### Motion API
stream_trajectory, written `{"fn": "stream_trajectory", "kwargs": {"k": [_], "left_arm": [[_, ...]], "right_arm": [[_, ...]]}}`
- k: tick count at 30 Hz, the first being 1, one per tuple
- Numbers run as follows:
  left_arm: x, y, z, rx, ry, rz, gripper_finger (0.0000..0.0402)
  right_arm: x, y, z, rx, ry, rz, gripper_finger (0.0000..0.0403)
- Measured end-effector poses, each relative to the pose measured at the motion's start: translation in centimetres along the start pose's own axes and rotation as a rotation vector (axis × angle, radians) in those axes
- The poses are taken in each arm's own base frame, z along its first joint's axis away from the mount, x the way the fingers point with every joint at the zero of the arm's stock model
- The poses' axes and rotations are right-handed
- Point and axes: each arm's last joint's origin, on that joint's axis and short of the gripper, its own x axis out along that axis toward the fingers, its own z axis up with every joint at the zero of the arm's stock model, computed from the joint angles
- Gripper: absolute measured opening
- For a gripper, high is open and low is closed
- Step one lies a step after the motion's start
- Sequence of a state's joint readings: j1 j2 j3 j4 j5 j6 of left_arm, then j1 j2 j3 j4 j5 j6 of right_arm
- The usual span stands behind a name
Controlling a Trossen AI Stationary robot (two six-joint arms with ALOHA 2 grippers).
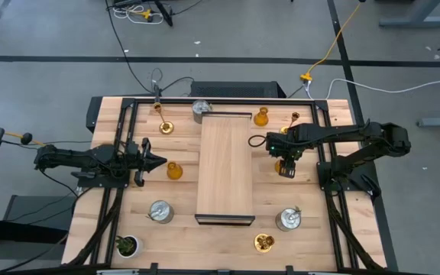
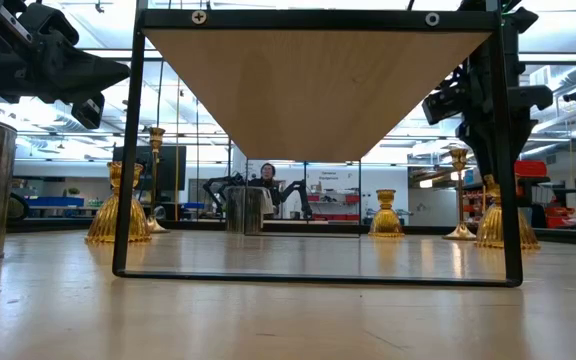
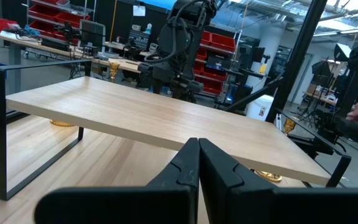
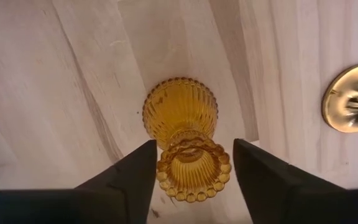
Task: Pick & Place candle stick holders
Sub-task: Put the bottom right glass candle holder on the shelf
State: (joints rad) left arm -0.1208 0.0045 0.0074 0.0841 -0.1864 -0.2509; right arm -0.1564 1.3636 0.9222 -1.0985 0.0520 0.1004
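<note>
Showing the right end effector (image 1: 285,165) pointing straight down at centre right of the high view, keeping its fingers well apart on either side of an amber holder (image 4: 180,111) without gripping it. Judging from the right wrist view, leaving that holder standing upright on the surface (image 1: 228,246), just beside the right edge of the raised board (image 1: 224,164). Showing the left end effector (image 1: 159,160) waiting at centre left, fingers pressed together and carrying nothing. Regarding progress, finding all nine candle stick holders resting on the surface around the board, among them a silver holder (image 1: 160,211) at lower left and a gold holder (image 1: 264,243) at lower centre. Finding nothing on top of the board, and so judging the task to be at or near its first pick, with every placement yet to be made; not revealing, however, where the holders are meant to go. Regarding visibility, hiding most of the amber holder beneath the right arm in the high view. Cropping a silver holder at the left edge of the low view. Leaving unclear whether the finger pads are brushing the holder's beaded rim. Including a potted plant (image 1: 127,246) at lower left, not counting among the task's things.
</note>
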Motion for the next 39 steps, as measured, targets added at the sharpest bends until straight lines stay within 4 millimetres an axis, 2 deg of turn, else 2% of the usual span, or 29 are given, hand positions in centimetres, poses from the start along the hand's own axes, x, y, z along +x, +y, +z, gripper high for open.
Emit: {"fn": "stream_trajectory", "kwargs": {"k": [10,17,25,39], "left_arm": [[0.0,0.0,-0.01,0.0,0.0,0.0,0.001],[0.0,0.0,0.0,0.0,0.0,0.0,0.001],[0.0,0.0,0.0,0.0,0.0,0.0,0.001],[0.0,0.0,0.0,0.0,0.0,0.0,0.001]], "right_arm": [[-0.02,-0.09,-0.62,0.016,0.063,-0.016,0.0319],[-0.02,-0.09,-0.67,0.015,0.068,-0.015,0.0347],[-0.01,-0.06,-0.37,0.015,0.038,-0.012,0.0326],[-0.01,0.01,-0.34,0.015,0.036,0.009,0.0236]]}}
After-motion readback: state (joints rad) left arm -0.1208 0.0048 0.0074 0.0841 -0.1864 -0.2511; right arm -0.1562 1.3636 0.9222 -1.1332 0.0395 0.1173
